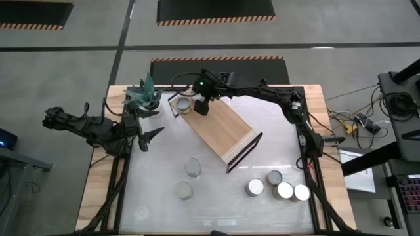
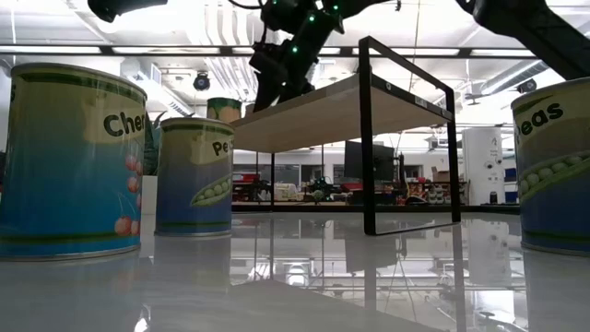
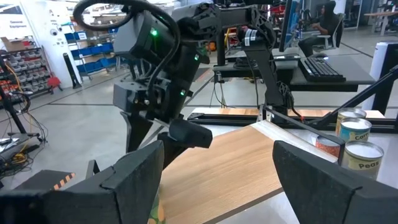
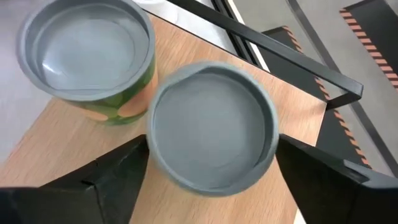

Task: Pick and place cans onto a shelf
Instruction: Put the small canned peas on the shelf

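Overhead, eight cans — six on the table [image 1: 216,196], one on the shelf [image 1: 220,128] — one [image 4: 213,132] between the right end effector's [image 4: 211,165] spread fingers.

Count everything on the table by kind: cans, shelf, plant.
Cans: 8 (6 on the table, 2 at the shelf, one of them under the right gripper)
Shelf: 1
Plant: 1
Total: 10
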You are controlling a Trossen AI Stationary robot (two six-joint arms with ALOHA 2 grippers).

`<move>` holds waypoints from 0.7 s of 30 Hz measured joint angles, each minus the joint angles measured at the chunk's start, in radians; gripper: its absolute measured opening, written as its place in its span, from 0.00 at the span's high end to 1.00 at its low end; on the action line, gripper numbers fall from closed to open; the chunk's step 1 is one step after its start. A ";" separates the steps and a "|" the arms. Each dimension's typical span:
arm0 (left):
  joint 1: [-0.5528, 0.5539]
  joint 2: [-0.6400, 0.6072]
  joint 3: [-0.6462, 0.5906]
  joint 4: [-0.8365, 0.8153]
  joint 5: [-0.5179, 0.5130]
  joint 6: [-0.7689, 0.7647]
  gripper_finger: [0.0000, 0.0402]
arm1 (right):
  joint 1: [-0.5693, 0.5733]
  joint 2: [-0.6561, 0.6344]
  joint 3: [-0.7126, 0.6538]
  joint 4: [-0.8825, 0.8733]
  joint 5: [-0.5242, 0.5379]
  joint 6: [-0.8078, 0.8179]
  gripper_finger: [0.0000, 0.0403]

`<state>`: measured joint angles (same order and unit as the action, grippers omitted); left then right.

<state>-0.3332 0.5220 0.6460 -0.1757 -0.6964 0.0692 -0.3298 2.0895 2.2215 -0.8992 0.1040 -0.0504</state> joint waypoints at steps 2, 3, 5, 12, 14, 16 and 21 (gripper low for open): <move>0.000 0.000 0.000 0.000 0.000 0.000 0.30 | 0.000 0.000 0.000 0.001 0.000 -0.001 0.14; 0.000 0.000 0.000 0.000 0.000 0.000 0.30 | 0.000 -0.001 0.000 0.000 0.000 -0.001 0.13; 0.000 0.000 0.000 0.000 0.000 0.000 0.30 | 0.000 -0.001 0.005 -0.001 0.000 -0.002 0.12; 0.000 0.000 0.000 0.000 0.000 0.000 0.30 | 0.000 -0.002 0.080 -0.068 0.000 -0.003 0.12; 0.000 0.000 0.000 0.000 0.000 0.000 0.30 | 0.000 -0.003 0.116 -0.122 0.001 -0.006 0.13; 0.000 0.000 0.000 -0.001 0.000 0.000 0.30 | 0.000 -0.010 0.136 -0.172 0.001 -0.007 0.14; 0.000 0.000 0.000 -0.003 0.000 0.000 0.30 | -0.001 -0.041 0.127 -0.287 0.002 -0.014 0.24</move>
<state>-0.3332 0.5220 0.6460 -0.1787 -0.6964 0.0692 -0.3309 2.0487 2.3486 -1.1866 0.1055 -0.0642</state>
